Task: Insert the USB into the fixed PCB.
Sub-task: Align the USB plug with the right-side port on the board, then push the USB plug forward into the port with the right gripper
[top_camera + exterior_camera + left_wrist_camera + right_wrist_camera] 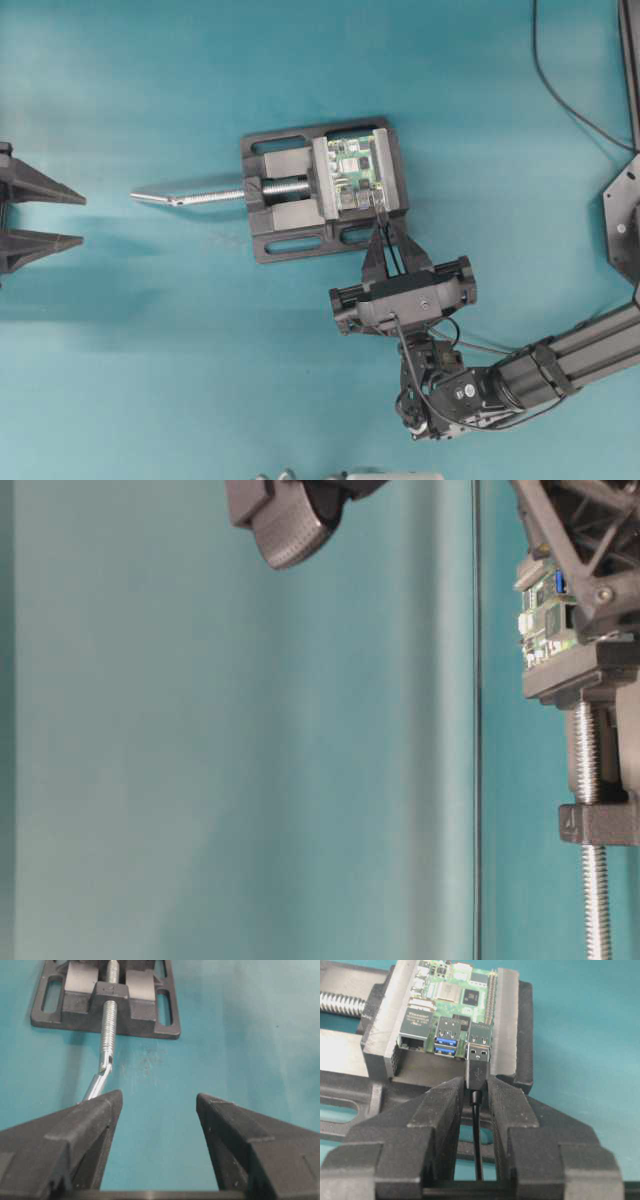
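- Teal bench (150, 350) carries my black vise (275, 240), clamping the fixed PCB (452, 995).
- My right claw (476, 1097) pinches the USB (478, 1062), its metal tip at the board's right-hand port.
- My left claw (157, 1110) hangs wide open, well apart.

Green fixed PCB (451, 991) with blue ports, black USB (478, 1066), teal table (150, 350).

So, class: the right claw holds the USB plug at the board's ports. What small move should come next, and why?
Probably a short, straight push toward the fixed PCB. The right claw is shut on the USB, whose metal tip sits at the mouth of the rightmost port, seemingly not seated. The left claw waits open, away from the vise.
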### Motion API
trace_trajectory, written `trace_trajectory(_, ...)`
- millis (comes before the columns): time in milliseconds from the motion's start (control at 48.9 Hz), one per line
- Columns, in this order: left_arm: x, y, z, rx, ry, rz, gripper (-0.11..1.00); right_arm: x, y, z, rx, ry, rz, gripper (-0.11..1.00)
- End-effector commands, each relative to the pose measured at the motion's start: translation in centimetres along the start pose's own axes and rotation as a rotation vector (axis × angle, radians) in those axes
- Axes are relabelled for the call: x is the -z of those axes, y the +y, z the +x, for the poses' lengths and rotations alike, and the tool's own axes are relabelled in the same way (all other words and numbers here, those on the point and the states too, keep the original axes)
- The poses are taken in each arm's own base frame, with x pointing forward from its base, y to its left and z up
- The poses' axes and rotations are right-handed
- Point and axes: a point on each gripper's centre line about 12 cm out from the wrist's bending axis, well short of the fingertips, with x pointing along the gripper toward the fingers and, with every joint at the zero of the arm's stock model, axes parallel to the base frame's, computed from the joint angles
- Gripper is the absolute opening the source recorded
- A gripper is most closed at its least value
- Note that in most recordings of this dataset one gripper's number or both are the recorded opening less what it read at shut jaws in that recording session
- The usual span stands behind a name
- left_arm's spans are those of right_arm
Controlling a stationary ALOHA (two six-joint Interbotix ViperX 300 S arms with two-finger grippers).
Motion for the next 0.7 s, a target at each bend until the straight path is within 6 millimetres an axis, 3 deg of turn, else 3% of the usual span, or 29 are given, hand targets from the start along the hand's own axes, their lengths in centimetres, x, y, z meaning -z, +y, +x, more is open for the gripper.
trace_trajectory(0,-0.54,-0.12,0.08,0.004,-0.012,-0.012,0.78,-2.07,-0.01,-0.09,0.004,0.015,0.052,0.2)
trace_trajectory(675,-0.56,-0.1,0.08,0.002,-0.014,-0.012,0.78,-1.6,0.53,0.69,0.02,0.006,0.045,0.2)
